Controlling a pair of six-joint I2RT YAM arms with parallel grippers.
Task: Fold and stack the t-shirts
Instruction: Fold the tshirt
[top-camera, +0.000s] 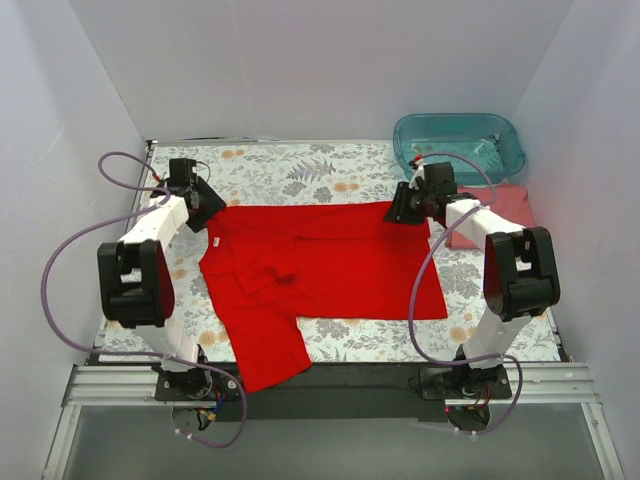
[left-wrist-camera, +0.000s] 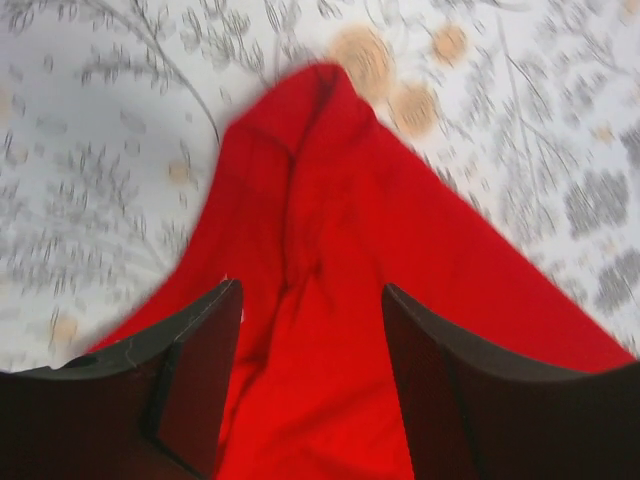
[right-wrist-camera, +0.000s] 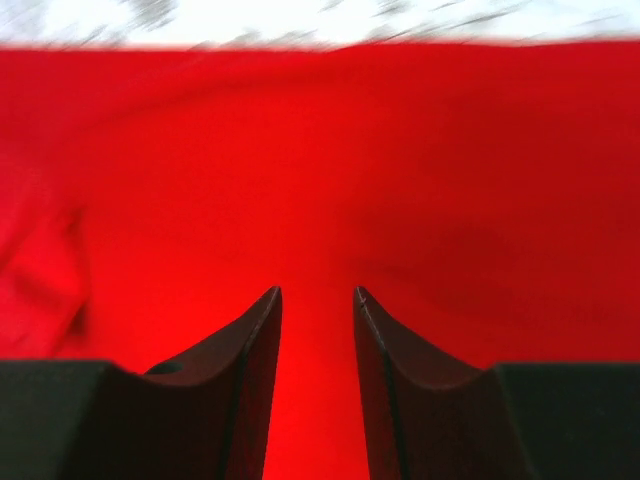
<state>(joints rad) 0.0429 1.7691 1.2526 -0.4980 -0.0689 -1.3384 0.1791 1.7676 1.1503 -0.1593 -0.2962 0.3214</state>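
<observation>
red t-shirt (top-camera: 340, 270): lying spread flat over the middle of the table (top-camera: 300, 165), long axis running from the left edge to the right edge, with one sleeve flopping down toward the near edge.
pink t-shirt (top-camera: 512, 205): sitting folded by the right edge, just near-side of the teal tub (top-camera: 458, 140) in the far right corner, and partly hiding behind the right arm.
left end effector (left-wrist-camera: 312, 290): hanging over the red shirt's far left corner with the jaws standing wide apart. cloth is bunching up loose between them and nothing's looking pinched.
right end effector (right-wrist-camera: 316, 292): sitting at the far right corner of the same shirt, jaws showing just a narrow gap with red filling it. honestly can't tell if it's nipping fabric or floating above it, since everything's looking blurry.
what it's all turning on: each arm is still over its own end of the far hem, so the whole shirt is stretching away from both toward the near edge.
my guess: both are leaving that hem where it's lying and moving nearward over the shirt's middle and left part.
nearer arm for stacking: the right one is sitting much closer to the pink shirt.
</observation>
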